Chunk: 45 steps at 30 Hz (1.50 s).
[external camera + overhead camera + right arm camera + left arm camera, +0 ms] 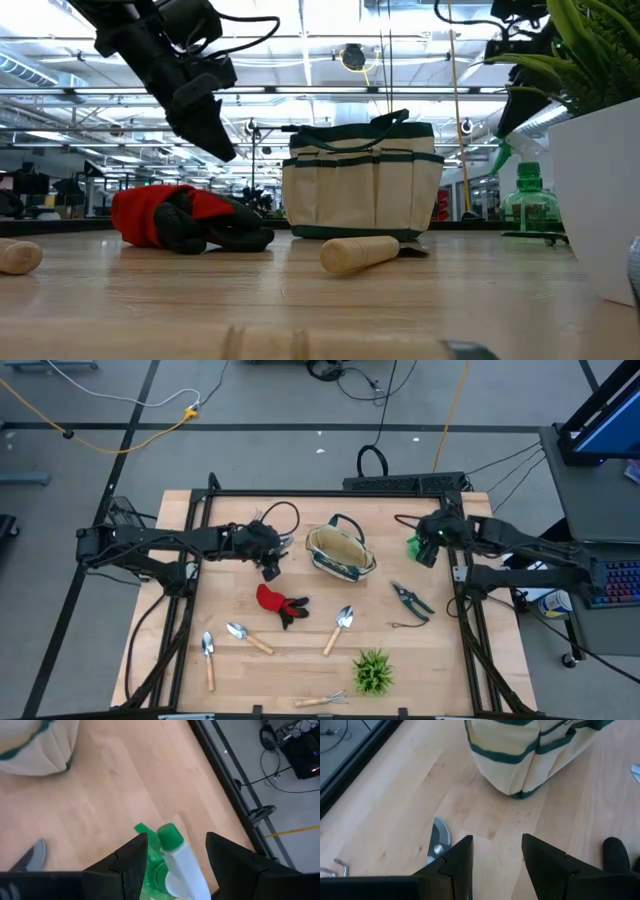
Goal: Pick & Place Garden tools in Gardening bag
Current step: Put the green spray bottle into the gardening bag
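On the desk (420,660), the left tool (270,570) hangs with fingers apart and empty, above bare wood left of the bag (340,552). Nearer the front lie a red glove (278,603), three trowels (340,628), a small rake (322,700) and shears (410,598). Rightmost, the right tool (428,550) is part open over a green spray bottle (172,852), not gripping it.
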Available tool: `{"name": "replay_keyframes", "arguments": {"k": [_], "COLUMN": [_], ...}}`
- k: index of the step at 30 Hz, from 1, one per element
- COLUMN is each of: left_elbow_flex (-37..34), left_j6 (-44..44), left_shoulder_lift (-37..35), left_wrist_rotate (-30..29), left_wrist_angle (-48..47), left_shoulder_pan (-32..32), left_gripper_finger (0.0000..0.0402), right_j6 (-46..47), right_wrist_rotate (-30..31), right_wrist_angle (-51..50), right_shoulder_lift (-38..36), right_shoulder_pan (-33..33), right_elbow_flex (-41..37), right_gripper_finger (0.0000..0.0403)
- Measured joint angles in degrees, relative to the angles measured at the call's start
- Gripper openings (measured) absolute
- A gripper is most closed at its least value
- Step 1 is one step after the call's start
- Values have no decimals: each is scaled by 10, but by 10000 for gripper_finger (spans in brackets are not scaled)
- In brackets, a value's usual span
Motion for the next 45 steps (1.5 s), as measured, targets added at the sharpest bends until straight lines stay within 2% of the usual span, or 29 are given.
{"name": "replay_keyframes", "arguments": {"k": [5, 11, 17, 23, 32, 41, 45], "left_elbow_flex": [0, 0, 0, 0, 0, 0, 0], "left_j6": [0, 0, 0, 0, -1, -1, -2], "left_shoulder_lift": [0, 0, 0, 0, 0, 0, 0], "left_wrist_rotate": [0, 0, 0, 0, 0, 0, 0], "left_wrist_angle": [0, 0, 0, -1, -1, 0, 11], "left_shoulder_pan": [0, 0, 0, 0, 0, 0, 0], "left_gripper_finger": [175, 175, 175, 175, 175, 175, 175], "right_j6": [1, 3, 8, 16, 69, 68, 68], "right_wrist_rotate": [-5, -60, -59, -59, -61, -61, -61], "right_wrist_angle": [-24, -35, -35, -35, -32, 25, 58], "right_shoulder_lift": [23, 36, 36, 36, 36, 30, 29], "right_shoulder_pan": [-20, -35, -42, -45, -44, -28, -25], "right_elbow_flex": [0, 0, 0, 0, 0, 1, 29], "right_gripper_finger": [196, 196, 192, 150, 43, 43, 43]}}
